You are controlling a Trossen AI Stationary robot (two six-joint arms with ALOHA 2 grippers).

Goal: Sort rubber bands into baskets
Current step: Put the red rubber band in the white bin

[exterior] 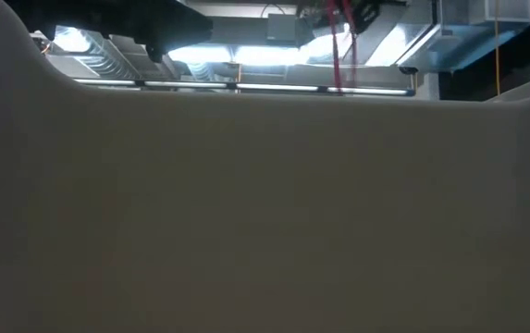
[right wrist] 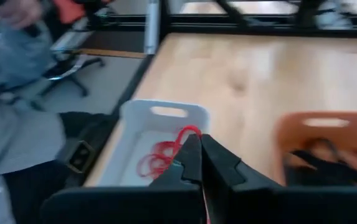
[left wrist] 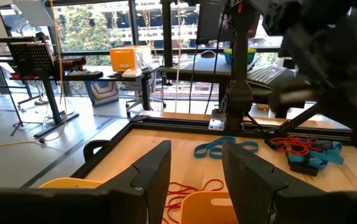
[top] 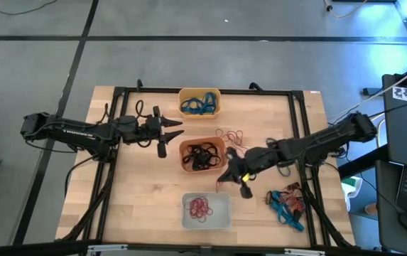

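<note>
Wooden tabletop [top: 146, 192] with a black frame around it, grey floor beyond — that's the stage. Landmark for everything: the red-orange rectangular plastic basket [top: 202, 155] in the middle, which has black rubber bands [top: 202, 157] in it.

Beyond that basket, at the table's far edge, sits the yellow-orange plastic basket [top: 199, 102] with blue-teal rubber bands [top: 197, 105] inside. On the near side of it is the pale whitish-green plastic basket [top: 207, 211], holding a small heap of red-pink rubber bands [top: 200, 207].

The right gripper [top: 233, 173] is just off the red-orange basket's right near corner, fingers pinched together on a thin red-pink rubber band [right wrist: 188, 133] — in the right wrist view the loop pokes out at the fingertips with the pale basket ahead. The low view shows a red strand dangling too, so it looks like a proper grip.

The left gripper [top: 166, 134] waits just left of the red-orange basket with its fingers apart, holding nothing.

How I'd do this step: carry the band over the middle of the pale basket, not its rim, since a floppy loop could easily drape over the wall. Get low before letting go, then open fully and lift straight up so the band doesn't cling to a finger.

Still to sort: a few loose red-pink bands [top: 230, 135] just right of the red-orange basket, and a mixed tangle of bands [top: 287, 203] well off to its right, toward the near edge.
</note>
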